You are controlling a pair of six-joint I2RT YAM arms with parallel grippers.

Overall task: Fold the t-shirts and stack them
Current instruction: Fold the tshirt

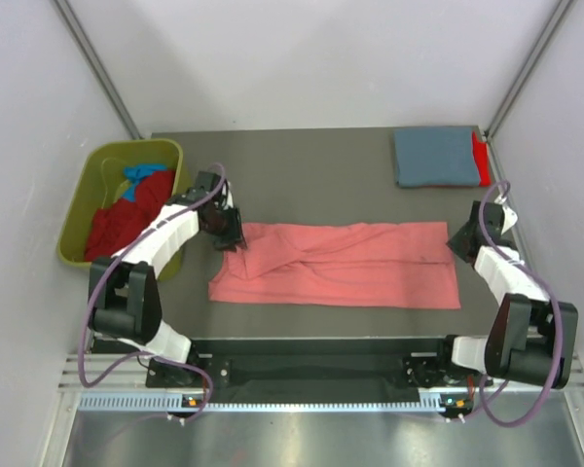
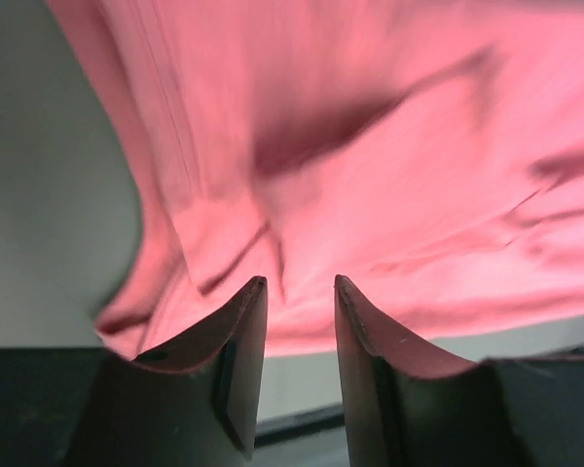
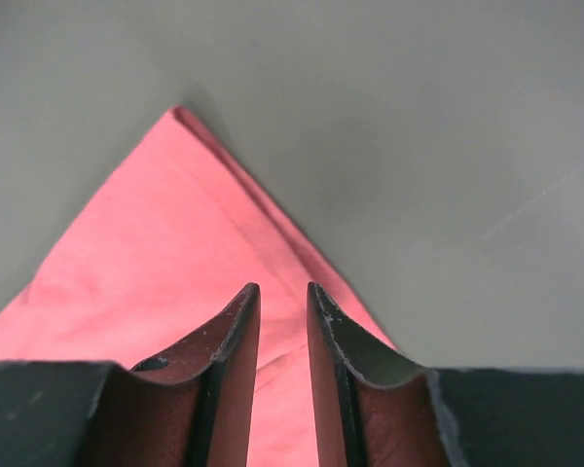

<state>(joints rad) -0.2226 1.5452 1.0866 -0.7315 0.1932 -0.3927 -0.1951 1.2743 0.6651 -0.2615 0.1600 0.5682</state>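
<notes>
The left end effector [image 2: 300,282] has its fingers apart with nothing between them, poised over the 9 o'clock end of the salmon-pink t-shirt [image 1: 350,263]. The right end effector [image 3: 282,287] stands narrowly apart, also empty, above the shirt's pointed corner at 3 o'clock. The shirt lies as a long band across the middle of the worktop [image 1: 311,165].

For a clean fold, I'd say each side should pinch all the layers at its corner, and the twisted crease near the left end should be smoothed out first.

At 1 o'clock a grey-blue t-shirt [image 1: 433,156] lies folded on a red one [image 1: 482,161]. At 9 o'clock the olive-green bin [image 1: 81,204] holds more shirts. I can read no label or writing anywhere.
</notes>
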